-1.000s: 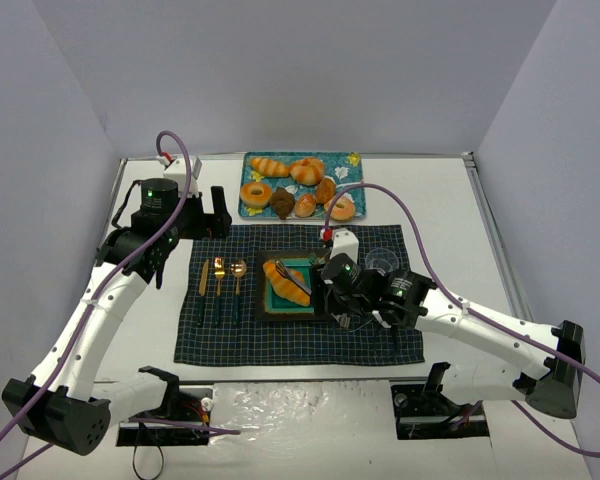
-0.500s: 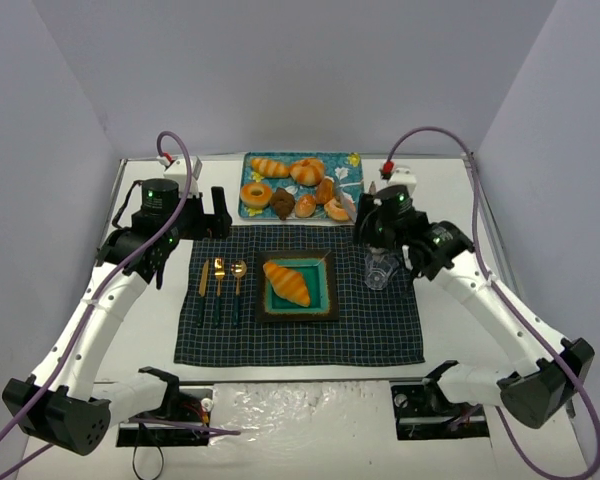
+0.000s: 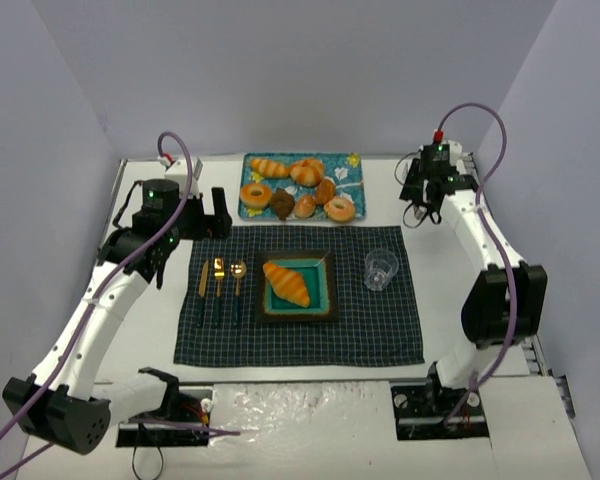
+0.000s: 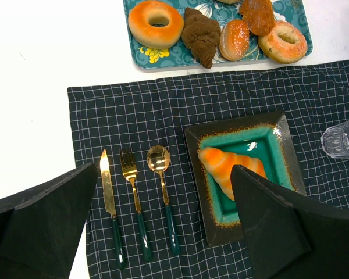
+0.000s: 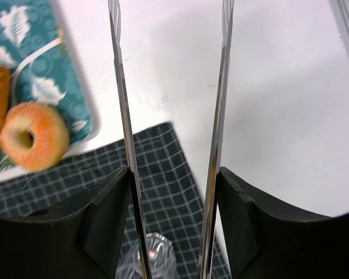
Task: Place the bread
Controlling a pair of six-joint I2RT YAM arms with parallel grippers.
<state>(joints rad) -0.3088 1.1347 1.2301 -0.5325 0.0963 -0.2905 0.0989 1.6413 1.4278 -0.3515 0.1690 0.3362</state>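
The bread [image 3: 286,283], a golden-orange ridged roll, lies slantwise on the teal plate with a dark rim [image 3: 325,300], nothing touching it. It also shows in the left wrist view [image 4: 227,167], on the same plate [image 4: 253,125]. My left gripper [image 3: 220,212] hangs open and empty above the placemat's far left, its fingers wide apart [image 4: 163,168]. My right gripper [image 3: 418,200] is at the far right, beyond the placemat's corner. It is shut on metal tongs [image 5: 117,87], whose two arms stand apart with nothing between them [image 5: 173,171].
A teal tray [image 3: 352,160] with doughnuts and several pastries stands at the back. A glass [image 3: 380,269] stands on the checked placemat [image 3: 380,330] right of the plate. Knife, fork and spoon [image 3: 220,280] lie left of it. A doughnut [image 5: 34,135] shows beside the tongs.
My right arm has drawn away from the plate, leaving the bread on it, and swung back to the far right with the tongs. The left arm has not moved.
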